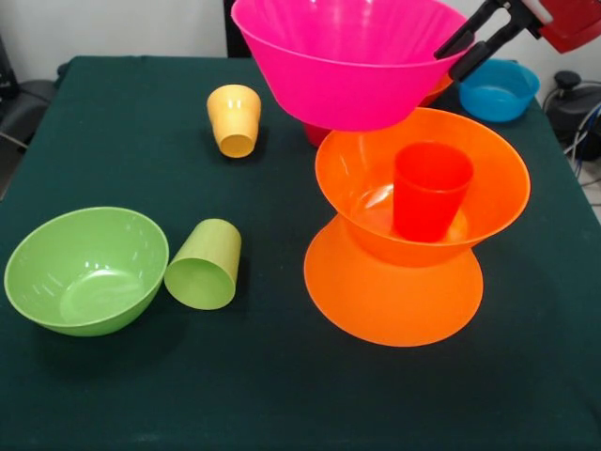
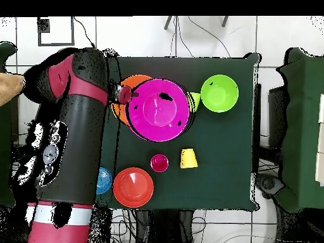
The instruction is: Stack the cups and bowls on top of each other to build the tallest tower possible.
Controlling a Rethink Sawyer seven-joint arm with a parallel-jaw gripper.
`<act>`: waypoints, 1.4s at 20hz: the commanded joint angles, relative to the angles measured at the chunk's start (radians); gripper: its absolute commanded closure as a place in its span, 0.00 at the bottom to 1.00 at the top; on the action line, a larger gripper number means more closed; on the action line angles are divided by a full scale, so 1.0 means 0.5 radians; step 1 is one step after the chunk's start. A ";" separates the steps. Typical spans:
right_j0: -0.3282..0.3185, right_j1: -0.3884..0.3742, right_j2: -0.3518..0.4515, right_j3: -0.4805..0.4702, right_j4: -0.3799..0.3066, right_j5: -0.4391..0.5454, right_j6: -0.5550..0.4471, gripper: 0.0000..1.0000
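From across the table, the gripper (image 1: 462, 54) pinches the rim of the large pink bowl (image 1: 347, 61), fingers closed either side of its wall, holding it aloft above and behind the red-orange cup (image 1: 430, 188). That cup stands inside an upright orange bowl (image 1: 498, 178) set on an inverted orange bowl (image 1: 394, 296). The placing step looks under way; next the bowl likely must be centred over the cup and lowered level. The arm reaches in from the upper right. From above, the arm (image 2: 79, 114) stretches up the table's left side, and the pink bowl (image 2: 158, 109) covers the tower.
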 commanded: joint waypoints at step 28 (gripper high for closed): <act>0.036 0.193 0.020 -0.279 0.210 0.051 0.534 1.00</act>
